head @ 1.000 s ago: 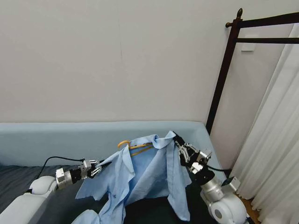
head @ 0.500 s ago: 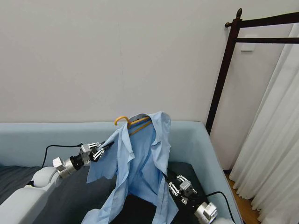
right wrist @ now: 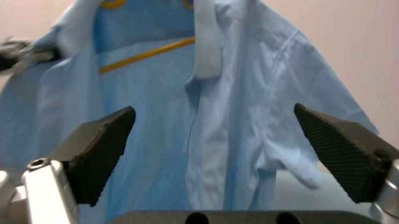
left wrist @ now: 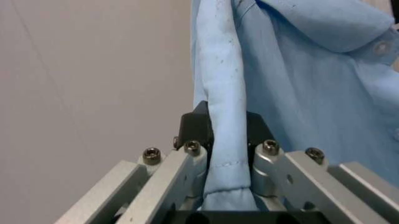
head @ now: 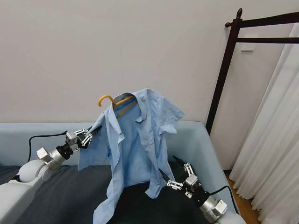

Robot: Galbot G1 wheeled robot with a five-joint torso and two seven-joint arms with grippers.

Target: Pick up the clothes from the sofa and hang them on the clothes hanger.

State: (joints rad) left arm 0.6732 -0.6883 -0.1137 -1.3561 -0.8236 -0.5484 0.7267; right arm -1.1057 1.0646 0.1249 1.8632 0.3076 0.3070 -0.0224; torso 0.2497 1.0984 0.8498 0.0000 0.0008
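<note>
A light blue shirt (head: 135, 144) hangs in the air on a yellow hanger (head: 113, 101), above the sofa. My left gripper (head: 88, 136) is shut on a fold of the shirt's edge near its shoulder, holding it up; the left wrist view shows that fold (left wrist: 225, 93) pinched between the pads of the left gripper (left wrist: 224, 129). My right gripper (head: 169, 172) sits low beside the shirt's hem, open and holding nothing. In the right wrist view the shirt (right wrist: 237, 93) and hanger (right wrist: 145, 54) hang beyond the spread fingers of the right gripper (right wrist: 221, 154).
The pale blue sofa (head: 28, 135) with its dark seat cushion (head: 70, 196) lies below. A dark wooden clothes rack (head: 228, 60) stands at the right, its top bar high up. White curtains (head: 275, 140) hang at the far right. A plain wall is behind.
My left gripper has lifted the shirt and hanger up. My right gripper let go of the shirt, dropped low and now stands open by the hem.
</note>
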